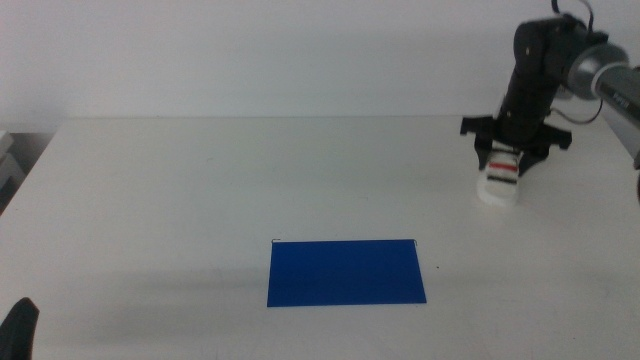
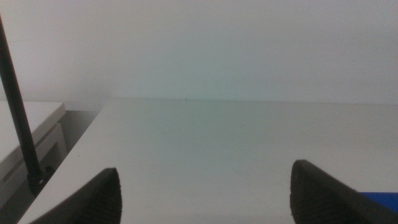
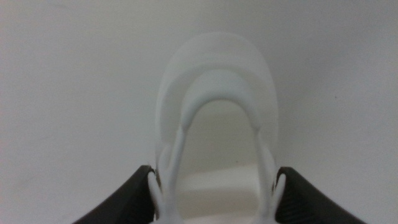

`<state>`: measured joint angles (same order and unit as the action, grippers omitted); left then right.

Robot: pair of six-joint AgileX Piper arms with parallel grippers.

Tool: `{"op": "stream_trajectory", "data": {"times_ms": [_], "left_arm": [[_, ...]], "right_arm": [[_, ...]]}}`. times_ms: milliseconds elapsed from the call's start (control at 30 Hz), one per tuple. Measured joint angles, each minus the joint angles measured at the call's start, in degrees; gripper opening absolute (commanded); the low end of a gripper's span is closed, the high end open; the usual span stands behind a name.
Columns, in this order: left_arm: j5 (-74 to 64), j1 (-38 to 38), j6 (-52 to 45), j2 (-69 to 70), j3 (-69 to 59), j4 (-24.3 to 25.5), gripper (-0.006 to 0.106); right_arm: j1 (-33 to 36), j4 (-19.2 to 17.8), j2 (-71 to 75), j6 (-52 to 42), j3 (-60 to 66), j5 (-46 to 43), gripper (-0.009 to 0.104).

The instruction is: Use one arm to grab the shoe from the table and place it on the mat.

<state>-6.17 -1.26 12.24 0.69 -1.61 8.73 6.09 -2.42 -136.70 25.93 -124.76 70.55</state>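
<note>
Bright, even, diffuse light; the table (image 1: 200, 190) shows soft shadows near its front edge. Both wrist views are soft-focused and slightly hazy.

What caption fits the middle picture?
Right gripper grips the shoe on the table, beyond the mat.

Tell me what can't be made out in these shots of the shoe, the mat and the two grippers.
- Shoe: in the middle view the right gripper covers its upper part; in the right wrist view the bottom edge cuts it off, so the straps' colours don't show.
- Whether the shoe is off the table: cannot tell.
- Left gripper: only the jaw tips show, wide apart.
- Mat: in the left wrist view, only a blue sliver.
</note>
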Motion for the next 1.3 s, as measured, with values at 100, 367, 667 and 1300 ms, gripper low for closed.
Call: {"op": "stream_trajectory", "data": {"times_ms": [100,367,667,1300], "left_arm": [[0.00,0.00,0.00,0.00,0.00,0.00,0.092],[0.00,0.00,0.00,0.00,0.00,0.00,0.092],[0.00,0.00,0.00,0.00,0.00,0.00,0.092],[0.00,0.00,0.00,0.00,0.00,0.00,0.092]], "right_arm": [[1.53,0.01,3.91,0.31,2.07,-0.14,-0.004],[8.69,-0.55,15.62,5.35,13.15,0.17,-0.004],[20.10,-0.44,19.03,12.44,15.31,0.17,-0.004],[34.21,-3.04,15.58,19.91,15.35,0.05,-0.004]]}}
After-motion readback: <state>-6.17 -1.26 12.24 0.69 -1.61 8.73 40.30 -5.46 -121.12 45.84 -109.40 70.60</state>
